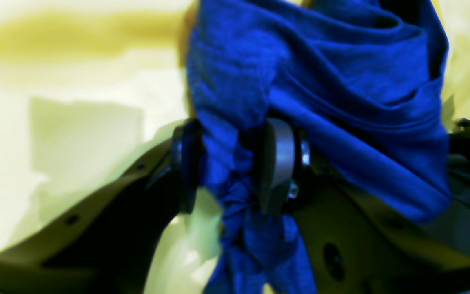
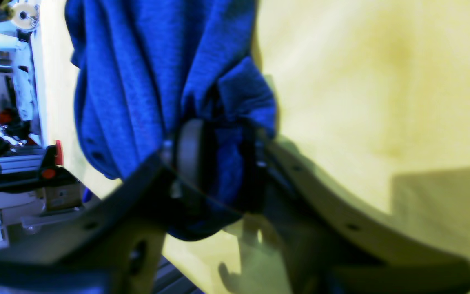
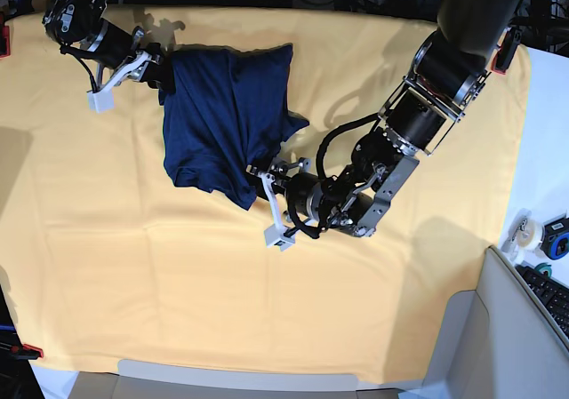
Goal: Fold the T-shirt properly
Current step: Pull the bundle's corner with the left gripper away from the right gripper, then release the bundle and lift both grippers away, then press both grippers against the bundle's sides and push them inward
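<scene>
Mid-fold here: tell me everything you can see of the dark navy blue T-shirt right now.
The dark navy blue knit T-shirt is plain, soft and unprinted, bunched into a rumpled, roughly rectangular heap with deep folds, lying on the pale yellow cloth. Fabric sits between the fingers of both grippers: the right gripper at its upper corner, the left gripper at its lower corner. Both wrist views show cloth gathered between jaws that stand partly apart. The sleeves cannot be made out.

Bright, oversaturated; blurred wrist views
</scene>
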You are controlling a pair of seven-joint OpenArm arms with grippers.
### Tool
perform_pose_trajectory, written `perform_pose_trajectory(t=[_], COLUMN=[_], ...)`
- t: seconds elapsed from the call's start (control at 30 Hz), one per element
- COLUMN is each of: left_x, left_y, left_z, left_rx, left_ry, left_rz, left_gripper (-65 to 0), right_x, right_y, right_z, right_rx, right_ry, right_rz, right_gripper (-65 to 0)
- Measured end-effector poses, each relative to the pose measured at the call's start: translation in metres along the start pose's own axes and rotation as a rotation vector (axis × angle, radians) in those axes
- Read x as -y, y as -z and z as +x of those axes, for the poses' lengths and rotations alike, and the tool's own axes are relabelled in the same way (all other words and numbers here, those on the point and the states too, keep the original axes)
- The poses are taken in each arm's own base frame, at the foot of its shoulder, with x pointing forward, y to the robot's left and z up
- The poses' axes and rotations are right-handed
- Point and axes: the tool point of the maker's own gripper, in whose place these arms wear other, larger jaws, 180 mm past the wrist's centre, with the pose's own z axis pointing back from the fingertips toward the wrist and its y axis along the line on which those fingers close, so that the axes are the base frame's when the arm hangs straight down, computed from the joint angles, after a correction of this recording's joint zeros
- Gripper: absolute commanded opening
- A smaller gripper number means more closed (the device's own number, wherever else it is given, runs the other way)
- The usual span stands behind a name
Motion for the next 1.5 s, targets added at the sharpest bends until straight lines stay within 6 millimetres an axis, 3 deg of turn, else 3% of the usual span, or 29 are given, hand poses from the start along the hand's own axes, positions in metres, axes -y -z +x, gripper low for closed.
perform_pose_trajectory(t=[0.1,0.37,0.47,0.6,0.73,0.9,1.03,1.13,1.23,1.3,1.4,1.5], left_x=[-0.008,-0.017,-0.028,-0.027,-0.032,-0.052,-0.029,-0.005,0.011,0.018,0.046,0.079], left_y=[-0.003,-0.015,-0.037,-0.061,-0.078,-0.107,-0.115,-0.110,-0.104,-0.097,-0.084,-0.067], left_z=[-0.002,0.010,0.022,0.027,0.012,-0.029,-0.061,-0.077,-0.100,-0.111,-0.113,-0.110], left_rx=[-0.003,0.050,0.107,0.158,0.207,0.266,0.263,0.263,0.228,0.195,0.163,0.148], left_ry=[-0.004,-0.059,-0.053,-0.050,-0.118,-0.248,-0.216,-0.192,-0.197,-0.178,-0.127,-0.103], left_rz=[0.017,0.009,0.029,0.017,-0.014,-0.014,-0.025,-0.063,-0.086,-0.084,-0.144,-0.224], left_gripper=[-41.7,-41.7,-41.7,-41.7,-41.6,-41.5,-41.6,-41.7,-44.8,-50.6,-63.2,-65.0], right_x=[-0.003,-0.003,-0.001,0.003,0.016,0.017,0.007,-0.001,-0.007,-0.014,-0.037,-0.053], right_y=[-0.001,-0.018,-0.020,-0.026,-0.045,-0.055,-0.051,-0.051,-0.047,-0.036,-0.012,0.003], right_z=[0.004,0.036,0.041,0.049,0.068,0.090,0.108,0.126,0.129,0.121,0.108,0.099], right_rx=[0.004,0.053,0.062,0.082,0.159,0.210,0.242,0.280,0.277,0.229,0.154,0.114], right_ry=[-0.014,-0.143,-0.158,-0.161,-0.148,-0.175,-0.202,-0.226,-0.247,-0.268,-0.318,-0.345], right_rz=[0.005,-0.089,-0.098,-0.113,-0.167,-0.184,-0.161,-0.142,-0.128,-0.105,-0.035,0.019], right_gripper=[-37.3,-37.2,-37.2,-37.2,-37.2,-37.1,-37.1,-37.4,-38.3,-44.7,-62.6,-65.0])
